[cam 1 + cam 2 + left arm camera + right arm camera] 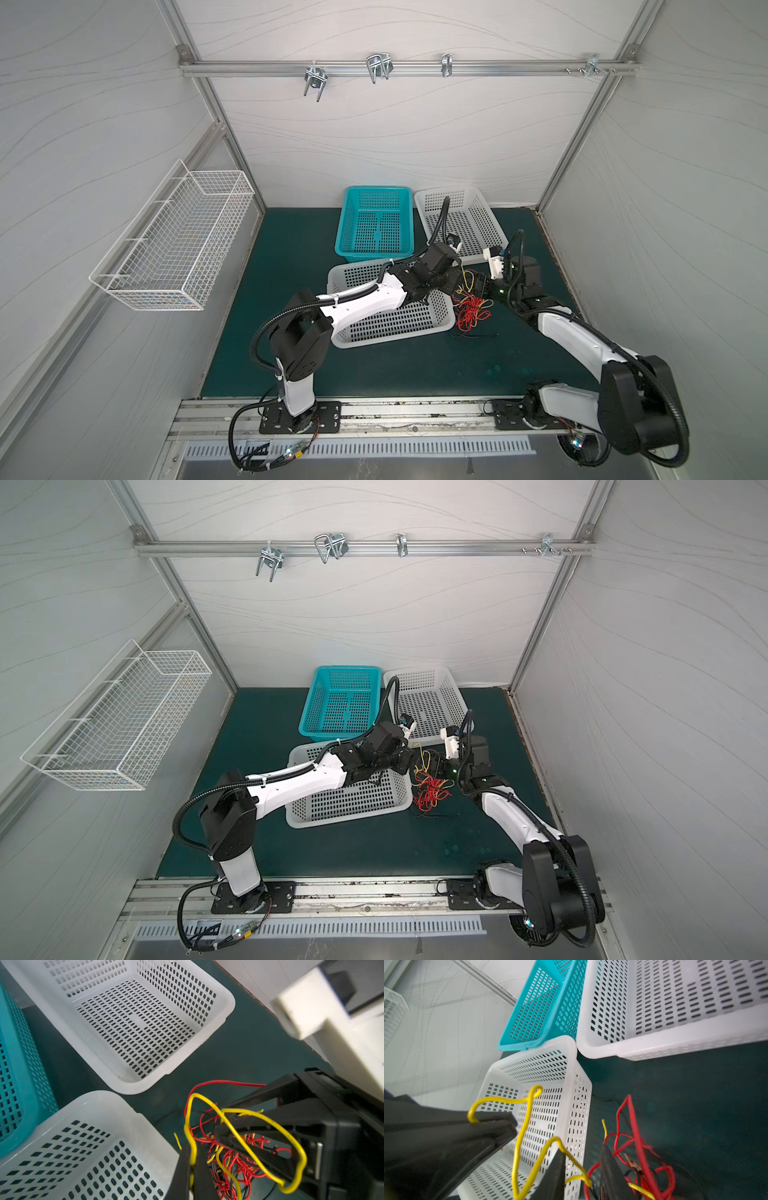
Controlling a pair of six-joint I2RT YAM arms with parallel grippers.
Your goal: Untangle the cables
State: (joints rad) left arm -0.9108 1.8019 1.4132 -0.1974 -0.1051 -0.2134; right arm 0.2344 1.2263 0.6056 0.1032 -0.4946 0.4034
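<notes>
The left gripper (192, 1153) is clenched on a yellow cable (527, 1118). The right gripper (582, 1153) stands partly open, with that cable running between its jaws. The other cables (471, 309) lie tangled on the green mat (374, 365), just beside the near white basket (446, 320).

Green mat (374, 365) w/ teal basket (376, 189), 2 white baskets (395, 337), cables (471, 311).

We see a robot lab work cell — white panel walls (395, 137) held in aluminium profile framing (226, 137), a dark green mat (374, 370) for a floor, two robot arms (361, 299) mounted on black base plates (299, 415), metal hooks (378, 66) on a crossbar (498, 68), and a wire basket (174, 245) on one wall.
</notes>
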